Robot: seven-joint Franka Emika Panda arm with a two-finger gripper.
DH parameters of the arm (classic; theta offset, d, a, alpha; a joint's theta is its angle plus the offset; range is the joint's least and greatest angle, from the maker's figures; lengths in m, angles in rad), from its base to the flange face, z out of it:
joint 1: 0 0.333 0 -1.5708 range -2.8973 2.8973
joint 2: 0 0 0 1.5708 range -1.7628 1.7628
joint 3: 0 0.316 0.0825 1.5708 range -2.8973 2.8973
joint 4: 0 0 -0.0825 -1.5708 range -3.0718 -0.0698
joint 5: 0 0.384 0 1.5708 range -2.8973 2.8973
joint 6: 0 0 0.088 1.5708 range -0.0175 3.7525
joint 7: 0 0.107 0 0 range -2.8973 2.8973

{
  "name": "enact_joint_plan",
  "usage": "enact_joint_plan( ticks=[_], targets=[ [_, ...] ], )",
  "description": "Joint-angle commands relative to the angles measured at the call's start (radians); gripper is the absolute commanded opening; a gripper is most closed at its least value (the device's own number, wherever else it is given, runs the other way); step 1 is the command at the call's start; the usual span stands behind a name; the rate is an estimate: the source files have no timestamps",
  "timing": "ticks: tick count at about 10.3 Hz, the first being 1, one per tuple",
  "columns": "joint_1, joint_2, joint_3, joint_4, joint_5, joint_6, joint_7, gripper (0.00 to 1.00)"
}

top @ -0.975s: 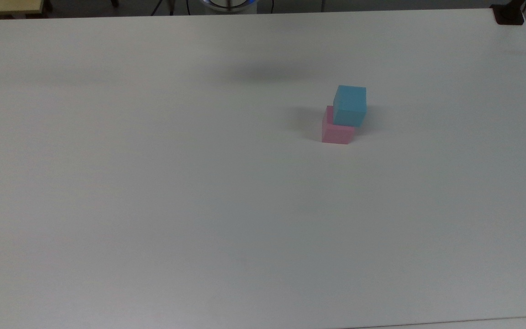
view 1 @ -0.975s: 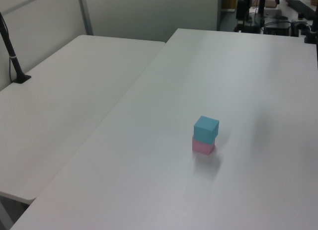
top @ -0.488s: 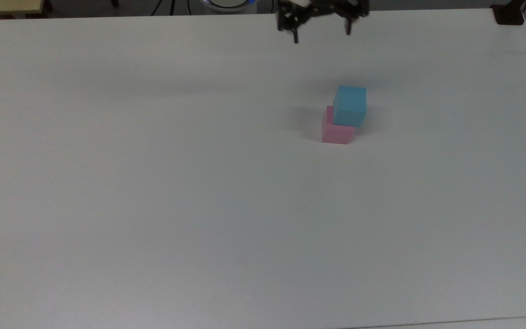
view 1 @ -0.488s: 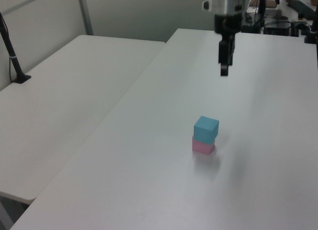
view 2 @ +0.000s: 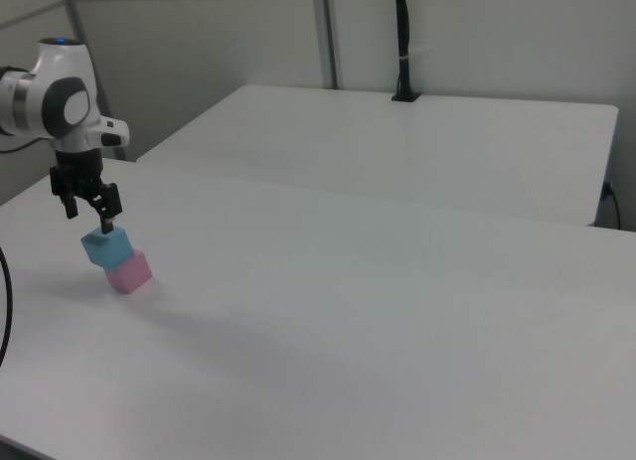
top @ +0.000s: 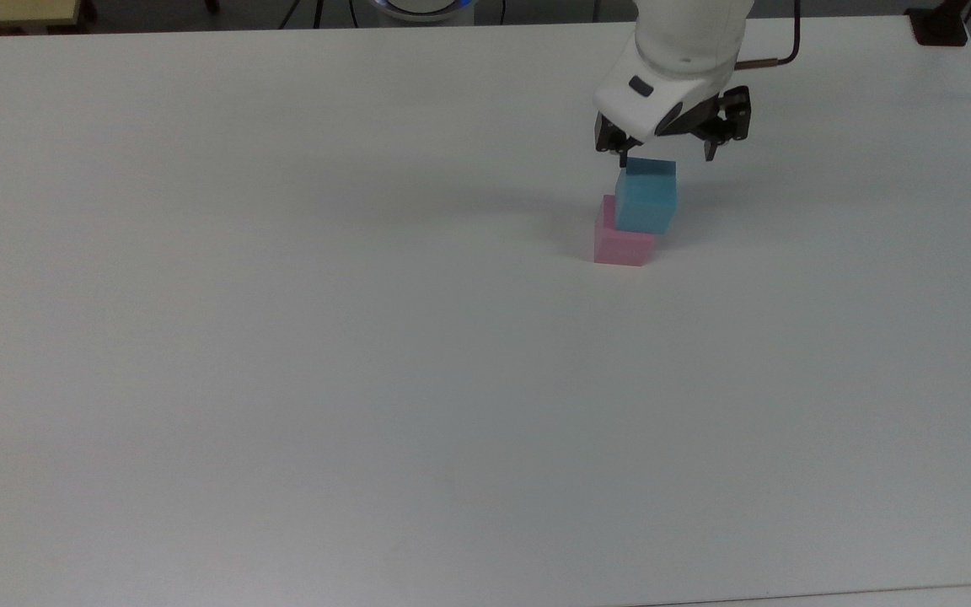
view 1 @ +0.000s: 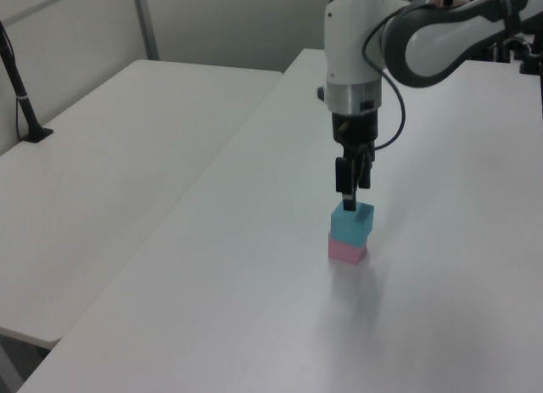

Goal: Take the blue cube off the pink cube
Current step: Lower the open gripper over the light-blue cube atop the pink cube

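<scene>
The blue cube (top: 646, 197) rests on top of the pink cube (top: 618, 243), offset so that part of the pink cube's top face stays exposed, and the stack stands on the white table (top: 283, 337) toward the top view's right. The gripper (top: 667, 157) hangs just above the blue cube with its two fingers (top: 622, 154) spread wider than the cube, released and grasping nothing. In the left view the gripper (view 1: 349, 202) points straight down, its fingertips level with the blue cube's (view 1: 351, 222) top edge.
</scene>
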Motion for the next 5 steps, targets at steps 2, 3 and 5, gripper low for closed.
enact_joint_plan(
  ticks=[2, 3, 5],
  targets=[
    [0.002, 0.030, -0.004, -0.025, -0.047, 0.038, 0.030, 0.98],
    [0.007, 0.035, -0.004, -0.041, -0.056, 0.055, 0.030, 0.96],
    [0.010, 0.053, 0.001, -0.054, -0.097, 0.091, 0.030, 0.81]
  ],
)
